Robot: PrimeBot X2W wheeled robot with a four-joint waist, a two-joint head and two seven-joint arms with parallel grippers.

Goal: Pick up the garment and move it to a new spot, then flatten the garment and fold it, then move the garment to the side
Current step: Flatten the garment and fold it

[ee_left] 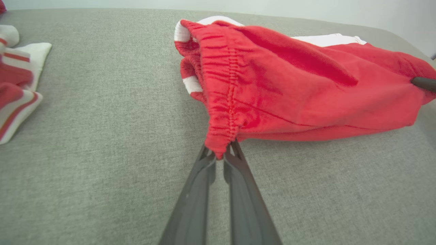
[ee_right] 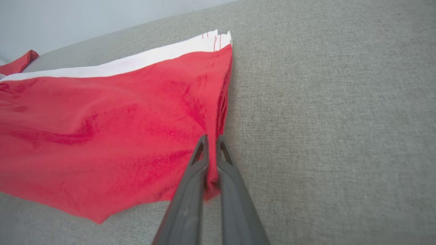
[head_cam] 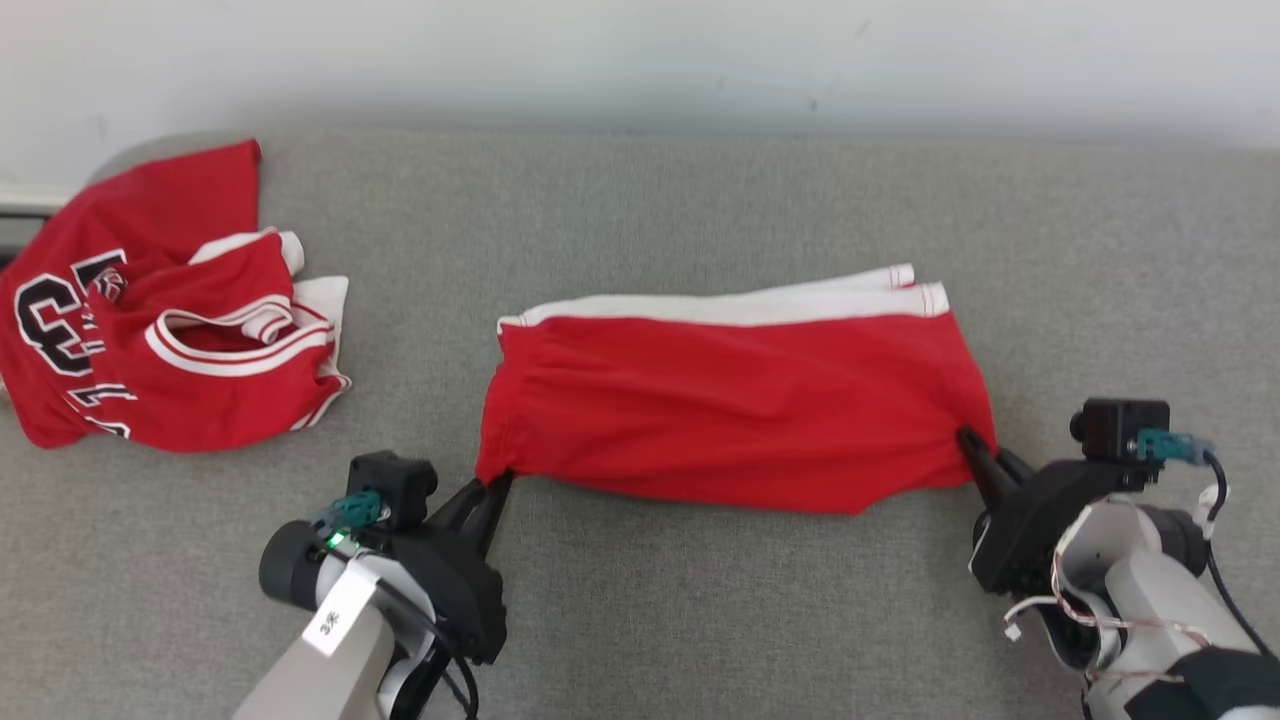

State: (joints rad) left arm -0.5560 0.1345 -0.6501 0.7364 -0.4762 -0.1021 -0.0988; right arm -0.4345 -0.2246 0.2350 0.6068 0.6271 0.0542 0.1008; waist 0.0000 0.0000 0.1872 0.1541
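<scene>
Red jersey point(head_cam: 150, 320) with the black number is lying crumpled at the far left of the grey cushion point(head_cam: 700, 190), well apart from the action. Moving right, the left gripper point(head_cam: 497, 484) is being pressed together on the near-left corner of the red shorts point(head_cam: 735, 400), right on the gathered elastic waistband. Those shorts are being stretched across the middle of the cushion, long axis running left to right, white trim lying along the far edge, and the near edge seems to be getting lifted a little off the fabric. At the right end, the right gripper point(head_cam: 968, 440) is being used the same way, pinching the near-right corner at the leg-hem side.

So the garment is being held just beyond both grippers, on the far side from the robot, one corner per arm, neither arm really nearer. Best guess: flattening is being finished or a fold is being set up. If it's a fold, that near edge is probably getting carried away from the robot toward the white trim, with the pull being kept even
</scene>
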